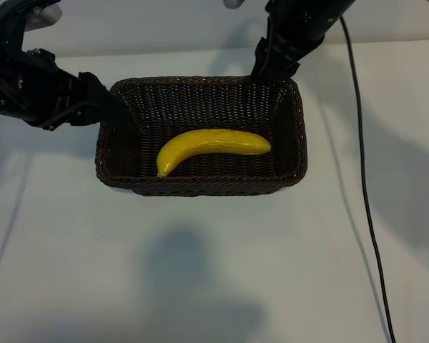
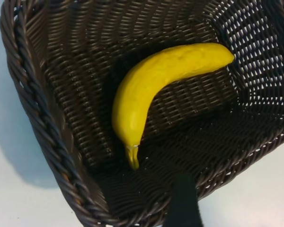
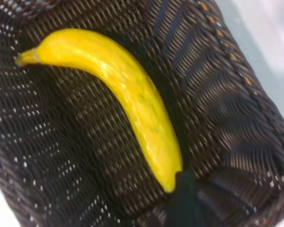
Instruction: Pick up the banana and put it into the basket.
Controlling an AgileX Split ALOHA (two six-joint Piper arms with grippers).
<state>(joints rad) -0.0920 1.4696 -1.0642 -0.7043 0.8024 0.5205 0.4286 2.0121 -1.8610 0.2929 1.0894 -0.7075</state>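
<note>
The yellow banana [image 1: 211,145] lies flat on the floor of the dark brown woven basket [image 1: 200,187], stem tip toward the front left corner. Nothing touches it. My left gripper [image 1: 114,107] hovers over the basket's left rim, open and empty. One of its dark fingers [image 2: 182,203] shows over the rim [image 2: 38,118], short of the banana's [image 2: 146,85] stem. My right gripper [image 1: 272,70] hangs over the back right rim, open and empty. One of its fingers [image 3: 184,198] shows by the blunt end of the banana [image 3: 128,90], inside the basket wall [image 3: 246,80].
The basket stands on a white table [image 1: 200,271]. A black cable [image 1: 363,179] runs down the table's right side from the right arm. The left arm's dark body is in the upper left corner of the exterior view, the right arm's at the top edge right of centre.
</note>
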